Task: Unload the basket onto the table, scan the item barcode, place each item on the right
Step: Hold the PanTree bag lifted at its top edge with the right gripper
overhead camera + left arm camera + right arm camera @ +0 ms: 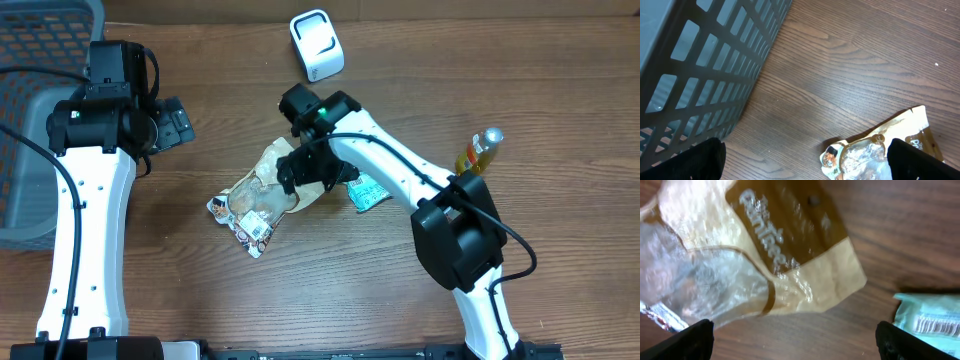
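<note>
**Soft snack bag lies loose under the open right gripper**

On the wooden table, a grey basket sits at the left edge. The snack bag lies mid-table beneath the right gripper, whose jaws stand wide apart and hold nothing. The left gripper, equally spread and empty, hovers near the basket. The bag looks light, crinkly and slippery, so a pinch on its flat tan end seam should hold best. Its barcode is on the printed lower end, on a white label. The white scanner stands beyond, and 1 teal packet lies just beside the bag.
</note>
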You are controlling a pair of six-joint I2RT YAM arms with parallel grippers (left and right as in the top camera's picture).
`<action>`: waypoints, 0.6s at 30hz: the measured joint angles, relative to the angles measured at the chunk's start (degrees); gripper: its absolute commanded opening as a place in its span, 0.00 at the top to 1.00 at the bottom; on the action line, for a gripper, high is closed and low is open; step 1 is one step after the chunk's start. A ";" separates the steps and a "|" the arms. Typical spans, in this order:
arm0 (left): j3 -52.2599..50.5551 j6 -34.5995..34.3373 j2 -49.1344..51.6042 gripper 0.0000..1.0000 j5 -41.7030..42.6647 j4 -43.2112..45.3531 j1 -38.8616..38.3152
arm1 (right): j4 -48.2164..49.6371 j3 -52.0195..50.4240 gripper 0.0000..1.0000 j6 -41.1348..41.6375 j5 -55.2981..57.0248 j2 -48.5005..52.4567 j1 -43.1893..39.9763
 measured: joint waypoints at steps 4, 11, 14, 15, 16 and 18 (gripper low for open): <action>0.00 0.00 -0.02 0.00 0.00 0.00 0.00 | 2.49 0.00 0.00 -0.02 -0.02 0.00 -0.24; 0.00 0.00 -0.02 0.00 0.00 -0.02 0.00 | 6.29 0.00 0.00 -0.07 0.00 0.00 -0.39; 0.00 0.00 0.00 0.00 0.00 0.00 0.00 | 6.49 0.00 0.00 -0.04 -0.02 0.00 -0.42; 0.00 0.00 0.00 0.00 0.00 0.00 0.00 | 6.51 0.00 0.00 -0.07 -0.02 0.00 -0.42; 0.00 0.00 -0.02 0.01 0.00 0.00 0.00 | 6.54 0.00 0.00 -0.07 -0.02 0.00 -0.42; 0.00 0.00 0.00 0.01 0.00 0.00 0.00 | 6.51 0.00 0.00 -0.07 0.00 0.00 -0.42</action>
